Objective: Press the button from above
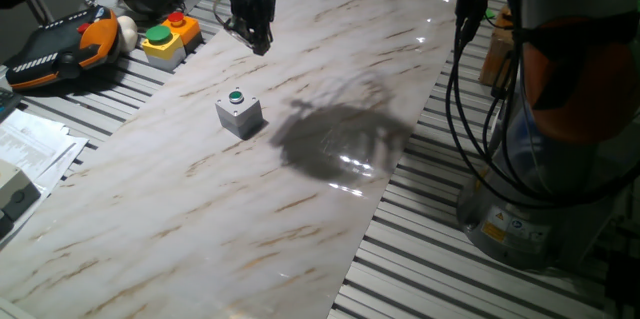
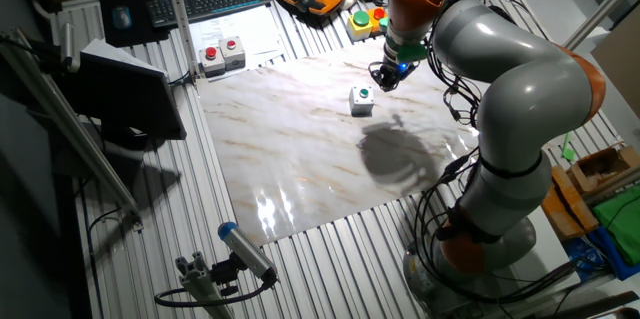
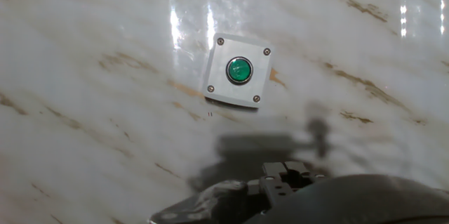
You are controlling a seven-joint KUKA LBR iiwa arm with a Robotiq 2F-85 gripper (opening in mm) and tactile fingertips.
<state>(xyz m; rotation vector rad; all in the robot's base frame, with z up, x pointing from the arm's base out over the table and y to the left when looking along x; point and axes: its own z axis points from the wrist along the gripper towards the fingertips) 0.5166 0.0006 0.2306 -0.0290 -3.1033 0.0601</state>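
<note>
The small round green button (image 3: 239, 70) in its light-grey box (image 1: 240, 114) could be missed if the black gripper (image 1: 256, 37), whose opening cannot be told, is lowered from upper frame unaligned.

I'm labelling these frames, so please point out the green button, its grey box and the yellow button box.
Green button (image 3: 239, 70), hand view, centre of its cap.
Grey box (image 1: 243, 117), one fixed view, front side face.
Yellow button box (image 1: 163, 49), one fixed view, yellow front.

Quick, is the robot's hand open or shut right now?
Gripper: cannot tell if open or shut; it holds nothing and hangs above the marble table, away from the small green button.
</note>
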